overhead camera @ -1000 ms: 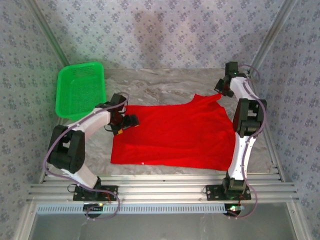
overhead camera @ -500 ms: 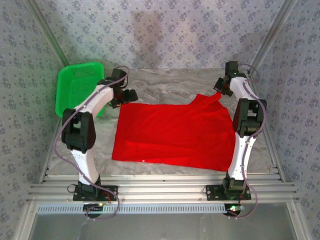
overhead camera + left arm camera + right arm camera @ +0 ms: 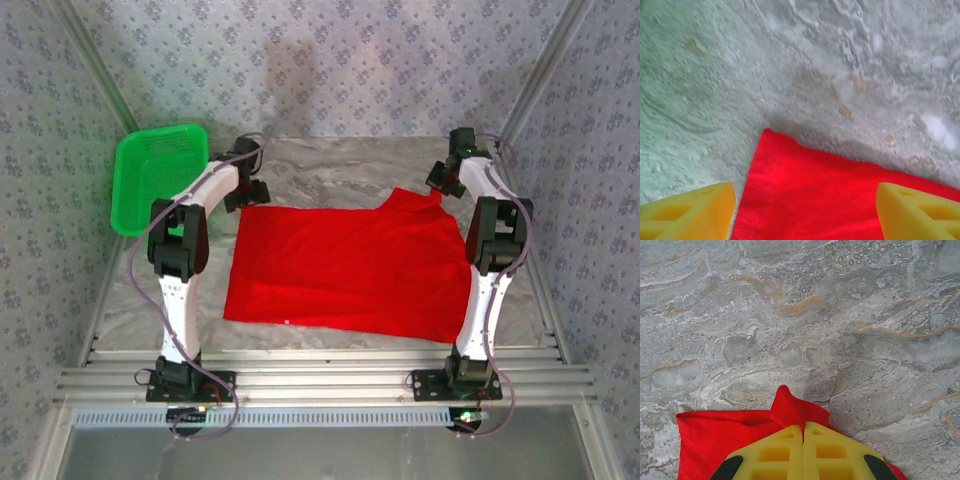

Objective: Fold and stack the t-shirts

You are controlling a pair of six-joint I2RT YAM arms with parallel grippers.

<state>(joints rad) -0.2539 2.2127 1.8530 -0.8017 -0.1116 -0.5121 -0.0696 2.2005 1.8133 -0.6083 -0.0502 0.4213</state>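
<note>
**1. Location.** The bright red cloth t-shirt (image 3: 350, 265) lies spread nearly flat on the grey marble-patterned table (image 3: 330, 165), between the two arms. It is well apart from the green plastic mesh basket (image 3: 160, 180) at the far left.

**2. Handling.** The garment is judged soft, light and limp. It will sag from any held point and has no stiffness of its own. Take hold at corners or hems, not mid-panel, where a pinch would gather loose cloth.

**3. Jaws.**
- The right gripper (image 3: 803, 440) has its yellow fingers pressed together. A bunched fold of red cloth emerges at their tips (read as a pinch on the far-right corner).
- The left gripper (image 3: 802, 212) has its fingers spread wide. The far-left corner of the t-shirt lies on the table between and just ahead of them, untouched.

**4. Hidden or unclear.**
- The upward face is plain red, so which face is up cannot be told.
- Sleeves and neckline are hard to make out from above.
- The right arm covers part of the right edge.
- How much cloth sits between the right fingers is concealed.
- In each wrist view the cloth runs off the bottom edge.
</note>
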